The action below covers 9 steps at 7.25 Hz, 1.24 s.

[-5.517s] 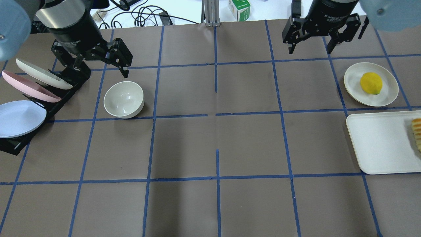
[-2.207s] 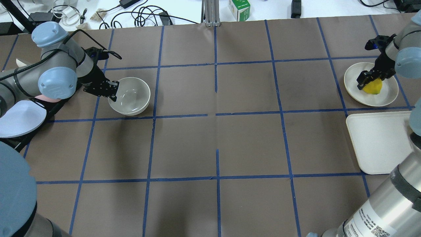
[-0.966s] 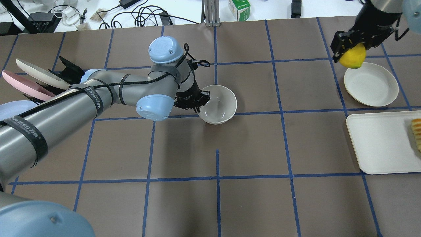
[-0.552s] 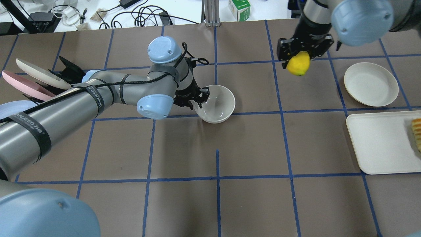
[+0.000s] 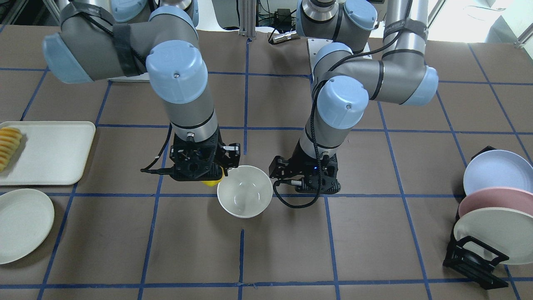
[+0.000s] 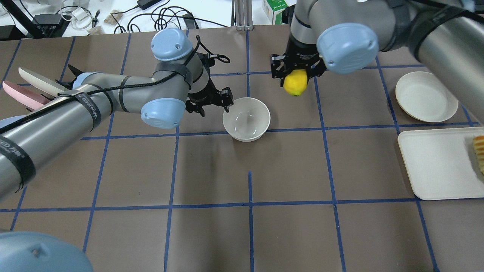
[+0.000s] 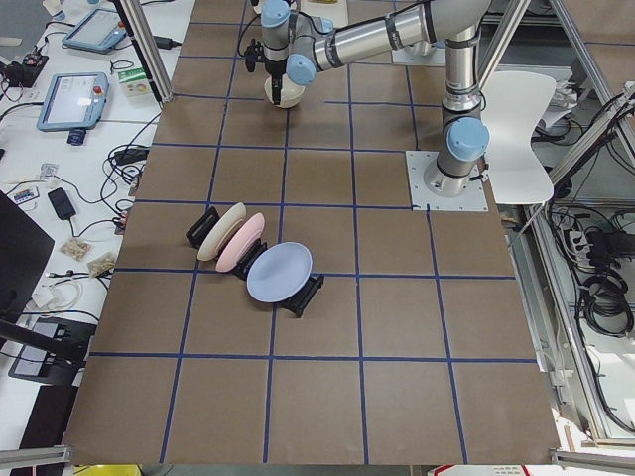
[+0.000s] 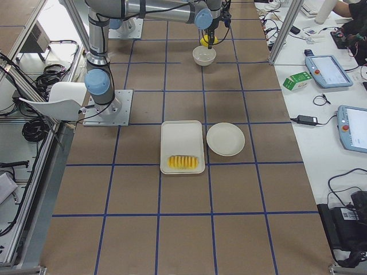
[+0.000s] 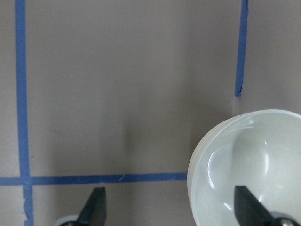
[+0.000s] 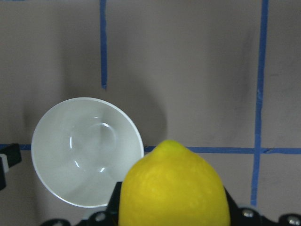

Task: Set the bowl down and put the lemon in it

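Note:
The off-white bowl (image 6: 246, 119) stands upright on the brown table near its middle, also in the front-facing view (image 5: 245, 191). My left gripper (image 6: 213, 107) is open and empty, just off the bowl's left rim. In the left wrist view its fingertips (image 9: 95, 207) are spread, one over the bowl (image 9: 249, 165). My right gripper (image 6: 295, 77) is shut on the yellow lemon (image 6: 295, 84), held above the table to the bowl's right and farther back. In the right wrist view the lemon (image 10: 174, 188) fills the bottom, the bowl (image 10: 87, 150) above and to the left.
An empty cream plate (image 6: 426, 96) and a white tray (image 6: 435, 162) with sliced yellow-orange food (image 6: 479, 151) lie at the right. A black rack with pastel plates (image 6: 34, 90) stands at the left edge. Cables and a green carton (image 6: 275, 9) lie beyond the far edge.
My right gripper has carried the lemon left, toward the bowl. My left gripper has let go of the bowl and drawn back to its left. The bowl has stayed put.

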### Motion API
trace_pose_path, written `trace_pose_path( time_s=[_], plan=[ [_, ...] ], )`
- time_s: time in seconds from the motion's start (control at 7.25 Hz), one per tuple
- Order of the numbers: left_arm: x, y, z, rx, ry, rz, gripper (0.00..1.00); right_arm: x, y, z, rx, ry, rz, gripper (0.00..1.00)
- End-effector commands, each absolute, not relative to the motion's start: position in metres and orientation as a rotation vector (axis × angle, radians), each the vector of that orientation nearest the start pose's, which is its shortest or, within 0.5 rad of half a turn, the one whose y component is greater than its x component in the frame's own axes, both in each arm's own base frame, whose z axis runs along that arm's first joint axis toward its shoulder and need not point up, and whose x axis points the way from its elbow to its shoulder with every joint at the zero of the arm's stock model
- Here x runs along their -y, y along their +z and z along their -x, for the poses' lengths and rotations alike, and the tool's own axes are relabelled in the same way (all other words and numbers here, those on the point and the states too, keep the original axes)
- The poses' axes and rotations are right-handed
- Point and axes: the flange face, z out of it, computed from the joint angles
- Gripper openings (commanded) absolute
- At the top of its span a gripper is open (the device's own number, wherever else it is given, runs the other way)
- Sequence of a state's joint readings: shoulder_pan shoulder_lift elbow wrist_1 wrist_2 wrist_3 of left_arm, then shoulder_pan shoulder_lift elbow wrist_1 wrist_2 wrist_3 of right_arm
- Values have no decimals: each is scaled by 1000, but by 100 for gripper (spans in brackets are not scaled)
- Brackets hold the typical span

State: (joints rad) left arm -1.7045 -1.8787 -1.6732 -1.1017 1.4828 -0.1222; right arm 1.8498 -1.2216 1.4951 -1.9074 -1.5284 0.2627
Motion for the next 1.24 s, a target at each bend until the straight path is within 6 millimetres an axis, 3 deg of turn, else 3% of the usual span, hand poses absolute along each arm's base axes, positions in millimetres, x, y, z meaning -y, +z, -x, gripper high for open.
trace_pose_path(
  time_s=[0.0,0.28,0.41,0.55,0.69,0.83,1.1],
  plan=[
    [554,393,186,-3164,13,-145,100,567,329,-336,-3088,-82,58,27],
    [536,438,156,-3165,24,-126,100,576,275,-345,-3104,-1,25,28],
    [525,463,131,-3166,8,-121,100,575,260,-358,-3103,-4,27,28],
    [506,484,121,-3165,17,-95,100,572,247,-368,-3105,0,50,28],
    [499,486,122,-3165,15,-95,100,573,236,-370,-3113,8,60,34],
    [509,483,120,-3166,20,-70,100,567,220,-368,-3120,44,74,36],
    [510,488,119,-3166,8,-63,100,565,200,-367,-3120,37,79,54]
  ],
)
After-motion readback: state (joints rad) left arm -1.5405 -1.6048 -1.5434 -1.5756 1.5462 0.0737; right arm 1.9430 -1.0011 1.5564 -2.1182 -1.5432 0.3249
